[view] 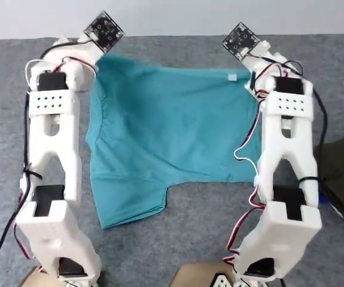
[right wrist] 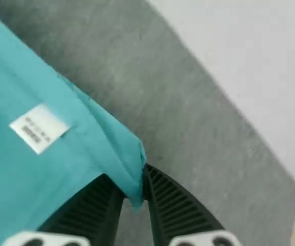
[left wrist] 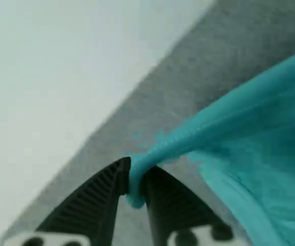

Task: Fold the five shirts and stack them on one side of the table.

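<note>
**A:** Where is the teal shirt (view: 172,137)?

**B:** It spreads over the centre of the high frame, between the two arms. Its upper edge stretches across the upper part of the frame from one gripper to the other.

**A:** Is there any writing on it?

**B:** A small white tag (right wrist: 38,128) sits on the cloth near the upper-right corner. It carries lines of print too small to make out.

**A:** How do the grippers stand?

**B:** The left gripper (left wrist: 134,184) pinches a bunched corner of the shirt between its black ribbed fingers. The right gripper (right wrist: 134,189) clamps the other corner in the same way, close to the tag.

**A:** What about edges and room?

**B:** The grey table (view: 219,227) shows below the hem at lower centre. A narrow band of it also runs above the shirt, ending at a white strip (view: 172,18) along the top. A dark garment (view: 342,173) lies at the right edge, apart from the shirt.

**A:** How does the shirt look?

**B:** It is plain teal and gathered into folds on its left side. One sleeve (view: 130,209) juts towards the lower left.
</note>
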`<act>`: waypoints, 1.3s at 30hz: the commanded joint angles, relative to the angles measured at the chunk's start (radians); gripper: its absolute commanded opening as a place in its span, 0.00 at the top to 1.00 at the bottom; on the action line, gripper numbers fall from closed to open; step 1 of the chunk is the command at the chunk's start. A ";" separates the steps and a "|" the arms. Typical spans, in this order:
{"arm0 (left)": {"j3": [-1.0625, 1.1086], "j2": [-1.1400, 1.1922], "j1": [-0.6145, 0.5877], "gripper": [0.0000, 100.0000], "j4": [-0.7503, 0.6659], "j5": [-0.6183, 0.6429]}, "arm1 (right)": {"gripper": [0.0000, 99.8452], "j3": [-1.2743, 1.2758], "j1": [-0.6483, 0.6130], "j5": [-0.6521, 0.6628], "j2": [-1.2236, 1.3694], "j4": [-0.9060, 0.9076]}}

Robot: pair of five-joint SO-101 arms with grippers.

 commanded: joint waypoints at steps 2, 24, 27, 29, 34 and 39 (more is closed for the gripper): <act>-0.048 -0.127 0.026 0.99 0.310 0.009 | 0.99 -0.066 0.021 0.011 -0.107 0.177; 0.472 -0.431 0.068 0.99 0.769 -0.189 | 0.99 0.032 0.036 0.063 -0.120 0.700; 0.604 -0.511 0.106 0.99 0.767 -0.189 | 0.99 0.074 0.047 0.077 -0.119 0.671; 0.677 -0.552 0.129 0.99 0.766 -0.187 | 0.99 0.104 0.054 0.081 -0.119 0.641; 0.797 -0.611 0.149 0.99 0.766 -0.186 | 0.99 0.181 0.064 0.103 -0.119 0.584; 0.852 -0.615 0.146 0.99 0.764 -0.187 | 0.99 0.199 0.070 0.107 -0.119 0.584</act>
